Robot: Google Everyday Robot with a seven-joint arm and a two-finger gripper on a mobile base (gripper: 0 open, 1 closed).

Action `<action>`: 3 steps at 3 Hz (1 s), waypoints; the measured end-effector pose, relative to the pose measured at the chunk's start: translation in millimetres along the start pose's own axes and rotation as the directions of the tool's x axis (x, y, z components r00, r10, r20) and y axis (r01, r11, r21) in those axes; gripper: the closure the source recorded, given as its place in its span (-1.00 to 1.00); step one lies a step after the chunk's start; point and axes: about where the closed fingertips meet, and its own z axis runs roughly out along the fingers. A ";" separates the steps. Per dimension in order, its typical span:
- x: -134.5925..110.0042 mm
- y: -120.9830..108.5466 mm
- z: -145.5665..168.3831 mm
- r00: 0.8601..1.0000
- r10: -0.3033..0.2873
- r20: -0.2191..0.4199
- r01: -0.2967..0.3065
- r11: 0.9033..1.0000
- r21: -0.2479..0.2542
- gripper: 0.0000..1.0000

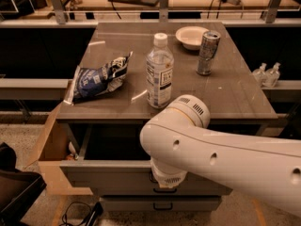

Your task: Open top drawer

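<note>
The top drawer is a wide grey metal drawer under the grey table, pulled out toward me with its dark inside showing. My white arm reaches down over its front. My gripper is at the drawer front's centre, at the small dark loop handle, mostly hidden under the wrist. A narrower grey drawer front with a like handle sits below, closed.
On the table top stand a clear water bottle, a blue chip bag, a white bowl and a silver can. A tan open box stands at the left. Dark object and cables lie on the floor at the lower left.
</note>
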 end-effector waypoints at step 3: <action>29.9 -4.7 -150.4 0.982 0.117 -0.150 -0.072 0.959 0.275 1.00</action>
